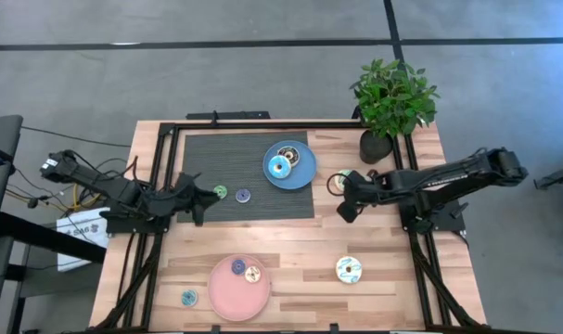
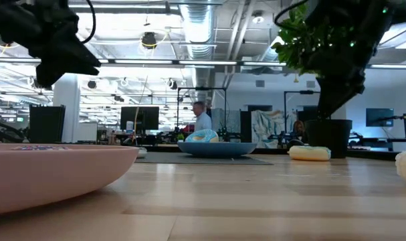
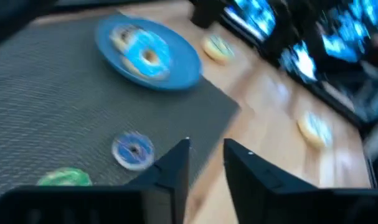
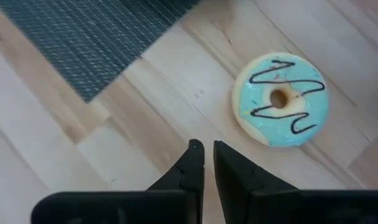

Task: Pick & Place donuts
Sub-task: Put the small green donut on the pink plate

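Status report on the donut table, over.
Left claw slightly open, empty, over the mat edge by the green donut. Right claw nearly shut, empty, above bare wood near the cyan donut. Nothing in the way.

Open wood runs across the desk (image 1: 300,246) middle, between the dark mat (image 1: 249,176) and the pink plate (image 1: 239,289). The potted plant (image 1: 392,97) crowds the far right corner. The blue plate (image 1: 290,165) sits on the mat's far right corner. A cyan donut (image 1: 349,269) lies alone on bare wood near the right.
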